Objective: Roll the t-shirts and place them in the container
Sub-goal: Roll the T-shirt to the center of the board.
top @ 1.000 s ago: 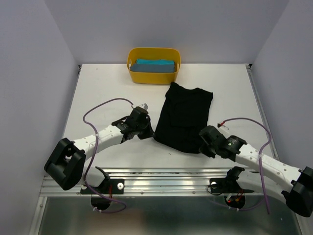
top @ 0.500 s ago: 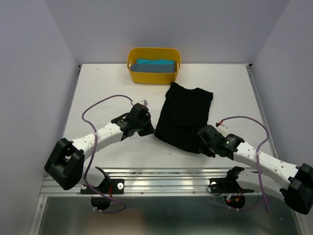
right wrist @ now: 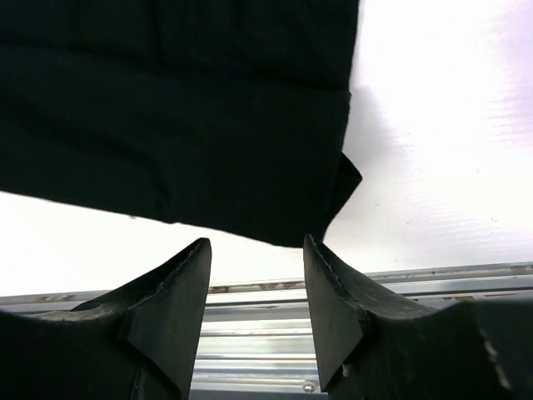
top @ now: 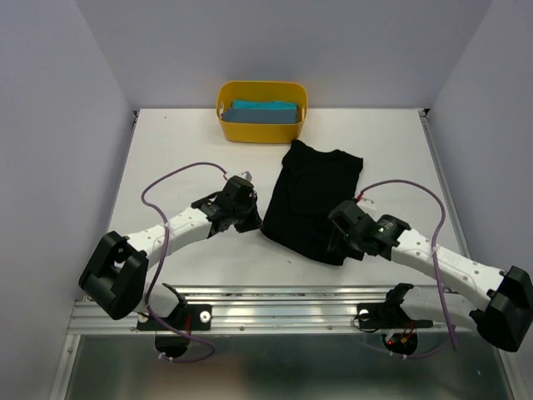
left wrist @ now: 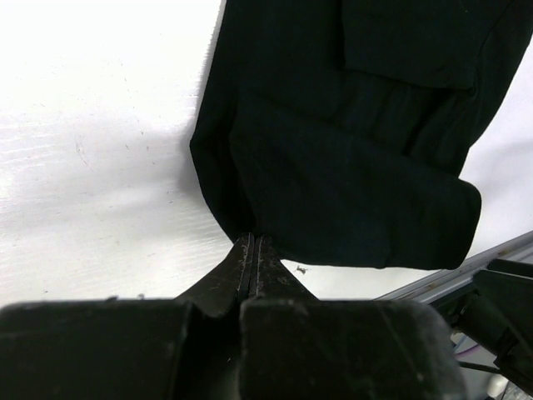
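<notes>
Your left gripper (left wrist: 252, 242) was pressed fully shut, its tips touching the near-left hem corner of the black t-shirt (left wrist: 350, 158); whether cloth was pinched there could not be told. Your right gripper (right wrist: 256, 243) stood open and empty just short of the near-right corner. The shirt lay folded narrow on the table (top: 183, 142), collar toward the yellow tub (top: 260, 132) holding the teal t-shirt (top: 265, 110). You seemed about to begin the roll: next, both claws needed the hem, turning it toward the collar.
</notes>
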